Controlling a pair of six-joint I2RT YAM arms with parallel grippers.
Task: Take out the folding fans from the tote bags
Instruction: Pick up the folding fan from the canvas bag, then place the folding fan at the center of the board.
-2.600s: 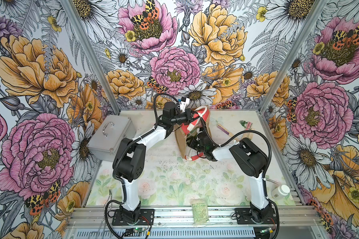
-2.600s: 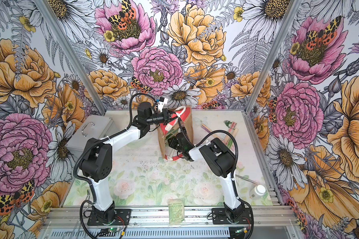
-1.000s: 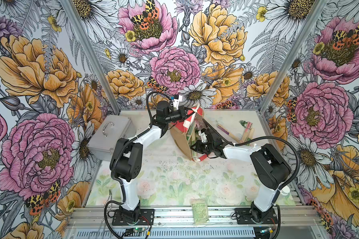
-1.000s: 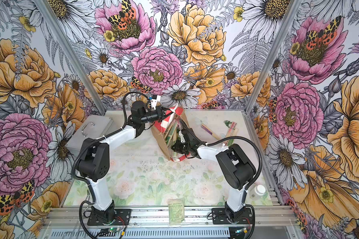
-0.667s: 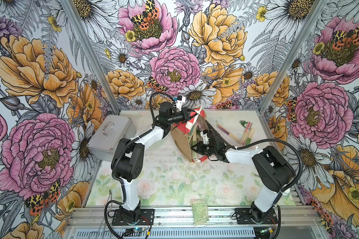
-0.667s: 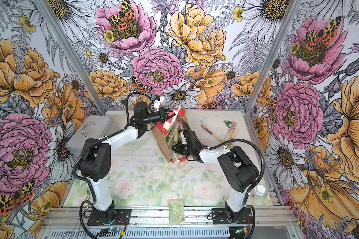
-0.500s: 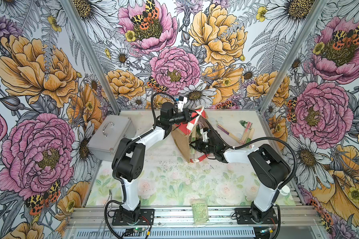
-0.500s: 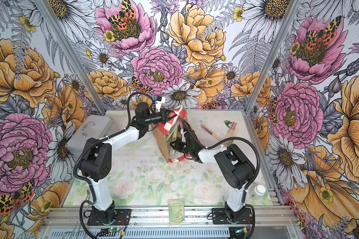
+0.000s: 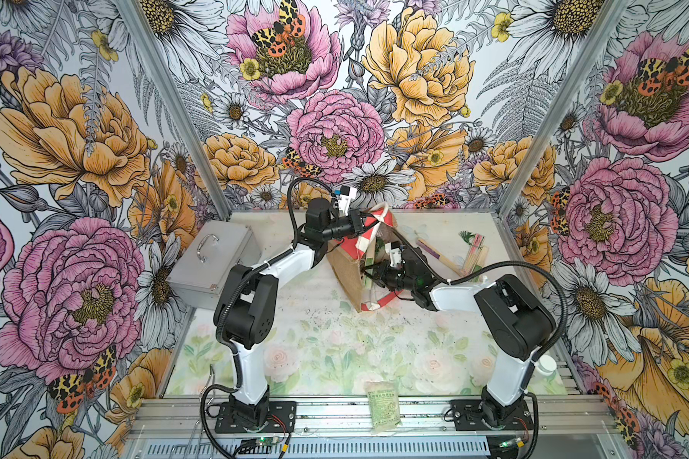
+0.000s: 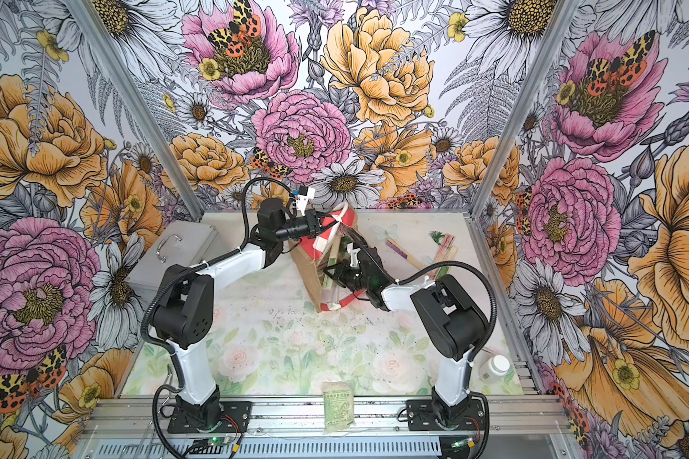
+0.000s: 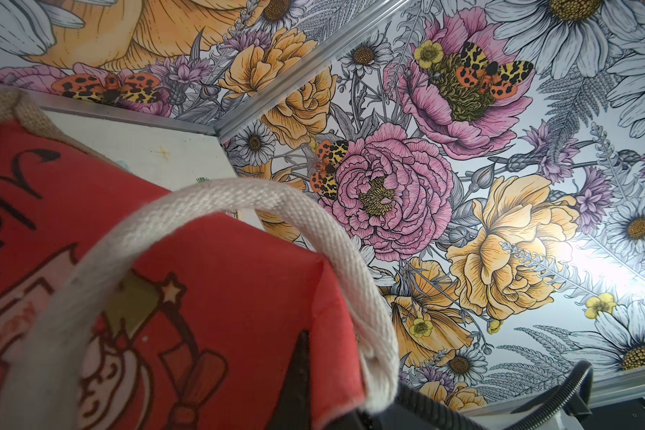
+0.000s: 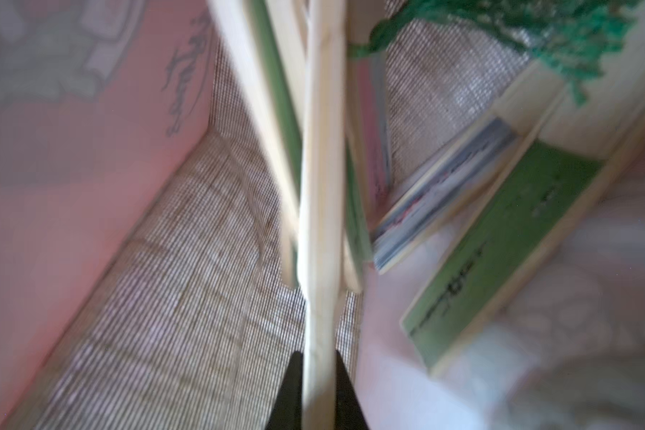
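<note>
Starting at the front rail point(image 9: 327, 413), you have a green printed packet point(image 9: 382, 403) on the edge and a white plastic bottle point(image 9: 545, 365) at the right corner, with open floral mat point(image 9: 335, 349) between. Mid-table, the tan burlap tote bag point(image 9: 343, 272) with red-and-white striped sides leans toward your right gripper point(image 12: 317, 354), clamped on a pale wooden folding fan point(image 12: 319, 208) inside it. Your left gripper point(image 9: 366, 227) is closed on the bag's top rim. Beyond, loose closed fans point(image 9: 476, 254) lie near the mat's right edge, and a grey metal case point(image 9: 211, 264) sits to the left.
</note>
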